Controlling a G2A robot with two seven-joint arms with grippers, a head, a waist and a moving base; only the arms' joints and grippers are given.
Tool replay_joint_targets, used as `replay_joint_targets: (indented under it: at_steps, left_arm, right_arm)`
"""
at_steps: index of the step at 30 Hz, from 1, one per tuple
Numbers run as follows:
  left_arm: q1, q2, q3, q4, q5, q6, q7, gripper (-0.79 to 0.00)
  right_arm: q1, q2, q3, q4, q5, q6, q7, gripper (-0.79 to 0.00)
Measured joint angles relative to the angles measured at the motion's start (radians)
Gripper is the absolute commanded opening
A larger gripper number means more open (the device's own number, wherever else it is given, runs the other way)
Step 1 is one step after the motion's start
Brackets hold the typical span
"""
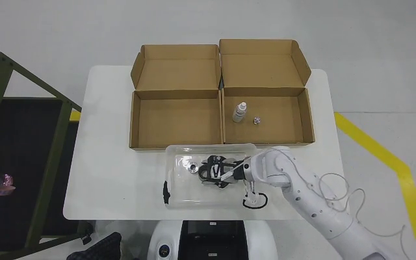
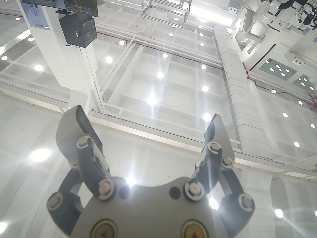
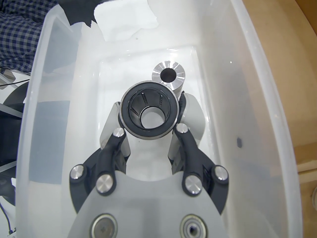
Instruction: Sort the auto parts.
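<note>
**Bearing gripped in the bin; lift-out comes next**

The linear bearing (image 3: 148, 105), a black-rimmed metal sleeve, is clamped between the fingers of the right gripper (image 3: 150, 115), one pad on each side of its round wall. It is inside the clear bin (image 3: 250, 38), near the bin's middle as seen from above. Its open end faces the wrist camera, so the bore is seen end-on. The long axis therefore runs roughly along the fingers, slanting down toward the bin floor, with the far end pointing about 9 o'clock. Whether that far end rests on the floor I cannot tell.

Close beyond it, toward 9 o'clock, lies a silver bushing (image 3: 158, 74); whether the two touch is unclear.

I judge the step in hand to be the pick from the bin: the grasp is made and the carry has not begun. The next move calls for raising the bearing clear of the bin wall without nudging the bushing, then travelling toward 12 o'clock. Two open cardboard boxes stand there, just beyond the bin. The left box (image 1: 175, 123), at 11 o'clock, has a bare floor. The right box (image 1: 279, 127), at 1 o'clock, holds a small bottle (image 1: 240, 112) and a small metal part (image 1: 257, 119). Which box suits the bearing is not settled by this moment.

The left gripper (image 2: 147, 113) points at the ceiling, jaws wide apart and empty.
</note>
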Motion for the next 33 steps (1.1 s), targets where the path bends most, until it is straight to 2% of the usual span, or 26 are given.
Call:
replay_joint_targets:
  at_steps: [14,33]
  left_arm:
    - [0.000,0.000,0.000,0.000,0.000,0.000,0.000,0.000]
    - [0.000,0.000,0.000,0.000,0.000,0.000,0.000,0.000]
  right_arm:
    - [-0.080,0.042,0.133,-0.176,0.067,-0.058,-0.022,-0.785]
    - [-0.096,0.071,0.277,-0.319,0.269,-0.003,-0.036,-0.785]
